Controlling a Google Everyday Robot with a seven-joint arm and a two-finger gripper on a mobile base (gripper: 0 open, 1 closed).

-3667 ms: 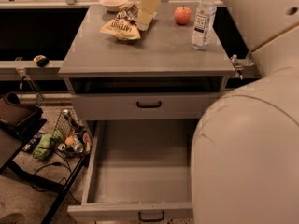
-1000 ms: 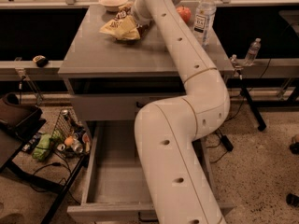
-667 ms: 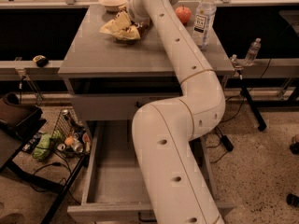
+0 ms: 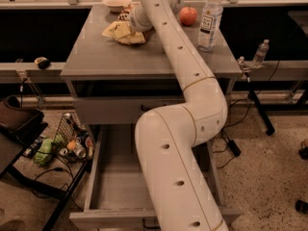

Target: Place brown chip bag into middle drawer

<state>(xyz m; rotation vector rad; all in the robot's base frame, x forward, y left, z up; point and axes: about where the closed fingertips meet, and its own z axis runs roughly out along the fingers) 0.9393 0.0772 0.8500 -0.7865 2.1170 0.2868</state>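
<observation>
My gripper (image 4: 133,21) is at the back of the grey table top (image 4: 144,57), low over the chip bags; the wrist hides its fingers. A pale yellow chip bag (image 4: 121,32) lies flat just left and in front of it. A small dark-brown printed patch, likely the brown chip bag (image 4: 126,11), shows behind it, between the bowl and my wrist, mostly hidden. The middle drawer (image 4: 108,219) is pulled out wide below the table, its grey floor bare on the left. My arm crosses over its right half.
A white bowl (image 4: 117,2), a red apple (image 4: 188,16) and a water bottle (image 4: 210,20) stand at the back of the table. The shallower drawer (image 4: 110,110) above is shut. A wire basket of cans (image 4: 72,139) sits on the floor at the left, and a dark bag on a black-legged stand.
My arm has reached from near the camera to the table's back. The pale yellow bag still lies in about the same place. The gripper has shifted slightly left.
</observation>
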